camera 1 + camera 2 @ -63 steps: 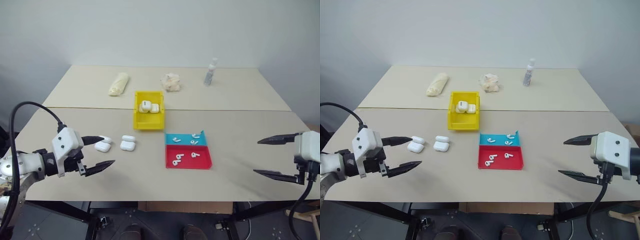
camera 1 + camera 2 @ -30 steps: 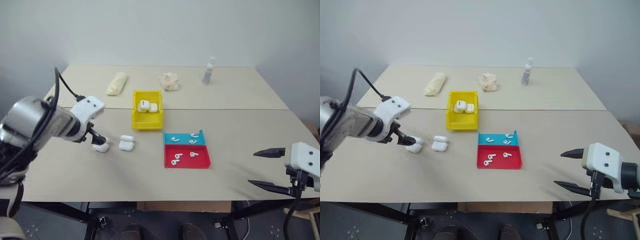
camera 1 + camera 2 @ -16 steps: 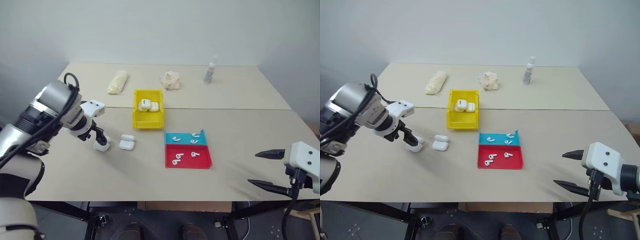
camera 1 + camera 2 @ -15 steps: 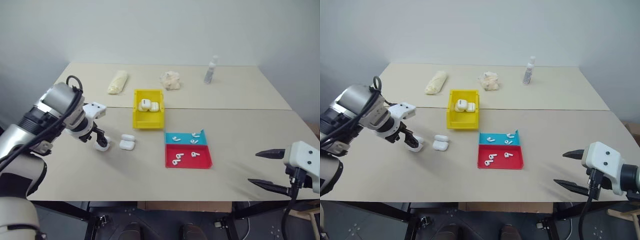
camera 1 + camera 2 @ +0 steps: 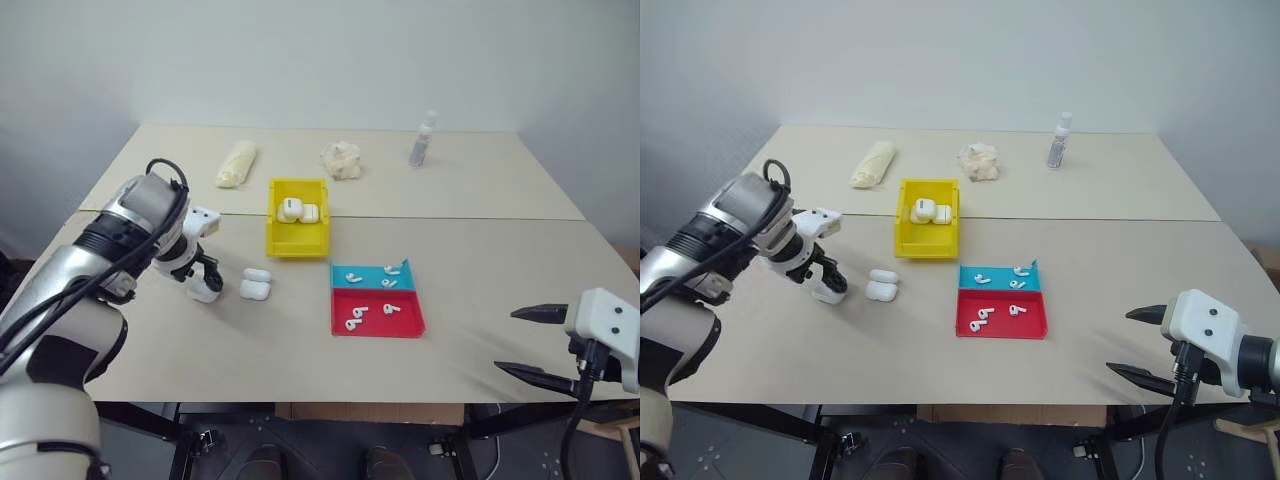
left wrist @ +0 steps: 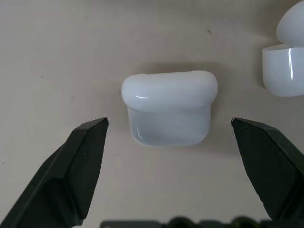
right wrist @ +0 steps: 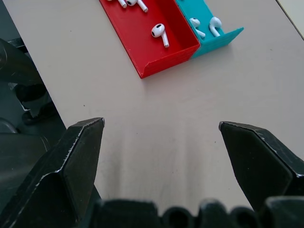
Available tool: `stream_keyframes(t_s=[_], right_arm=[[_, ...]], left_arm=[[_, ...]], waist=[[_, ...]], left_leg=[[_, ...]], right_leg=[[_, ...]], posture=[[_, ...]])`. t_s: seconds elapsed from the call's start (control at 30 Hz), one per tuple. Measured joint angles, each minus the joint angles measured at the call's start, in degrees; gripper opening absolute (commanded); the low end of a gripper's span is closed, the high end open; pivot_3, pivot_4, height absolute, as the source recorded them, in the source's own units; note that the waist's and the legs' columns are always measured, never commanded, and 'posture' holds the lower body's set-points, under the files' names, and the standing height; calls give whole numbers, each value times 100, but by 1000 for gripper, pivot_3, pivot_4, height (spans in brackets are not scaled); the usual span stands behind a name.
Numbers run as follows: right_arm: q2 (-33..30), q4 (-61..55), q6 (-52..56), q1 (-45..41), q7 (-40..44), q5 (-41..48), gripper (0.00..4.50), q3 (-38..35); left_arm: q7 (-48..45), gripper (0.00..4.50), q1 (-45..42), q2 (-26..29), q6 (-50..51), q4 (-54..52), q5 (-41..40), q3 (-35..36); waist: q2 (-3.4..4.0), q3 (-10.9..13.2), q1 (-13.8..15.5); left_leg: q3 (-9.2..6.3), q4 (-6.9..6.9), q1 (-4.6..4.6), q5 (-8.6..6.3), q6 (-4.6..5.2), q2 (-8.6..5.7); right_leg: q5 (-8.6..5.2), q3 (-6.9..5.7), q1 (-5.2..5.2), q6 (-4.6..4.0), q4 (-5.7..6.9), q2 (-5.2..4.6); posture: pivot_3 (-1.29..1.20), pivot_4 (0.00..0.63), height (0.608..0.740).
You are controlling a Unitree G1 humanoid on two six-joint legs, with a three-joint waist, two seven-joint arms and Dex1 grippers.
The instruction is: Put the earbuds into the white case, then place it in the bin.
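Left gripper point(image 6: 168, 126) has dropped lower, jaws wide, straddling the case point(image 6: 167, 108) untouched; right gripper point(image 5: 532, 343) hangs released above the table top.

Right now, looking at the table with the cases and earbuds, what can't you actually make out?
- White case under the left gripper: whether earbuds sit inside; its shut lid hides that.
- Yellow bin: how many cases it holds; they overlap, too small in the head views.
- Second case: cut by the left wrist view's edge.
- Earbuds: some cut off at the right wrist view's edge.
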Motion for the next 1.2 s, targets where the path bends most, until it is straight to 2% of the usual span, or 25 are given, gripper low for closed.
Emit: stream_keyframes(t_s=[0.4, 0.63, 1.1, 1.2], right_arm=[[27, -82, 66, 52, -149, -11, 4467, 0], [25, -101, 161, 26, -186, -11, 4467, 1], [25, -211, 303, 39, -229, -16, 4467, 1], [25, -211, 314, 57, -249, -32, 4500, 1]], left_arm=[[-400, 4500, 197, 52, -201, 181, 366, -113], [-470, 4500, 222, -191, -369, 670, 534, 40], [-661, 4500, 268, -346, -517, 841, 821, 135], [-702, 3898, 298, -355, -557, 851, 918, 163]], waist=[[0, 0, 2], [0, 0, 4], [0, 0, 3], [0, 0, 4]], left_leg=[[-1, 5, -1, 0, 0, 0], [-2, 9, -4, 0, 1, 0], [-3, 12, -5, 0, 1, 0], [-3, 14, -4, 0, 1, 0]], right_leg=[[0, -1, 0, 0, 2, 0], [0, -2, 1, 1, 2, 0], [0, -2, 1, 1, 4, 0], [0, -2, 1, 1, 7, 0]], posture=[[0, 150, 740], [0, 150, 740], [0, 150, 740], [0, 150, 740]])
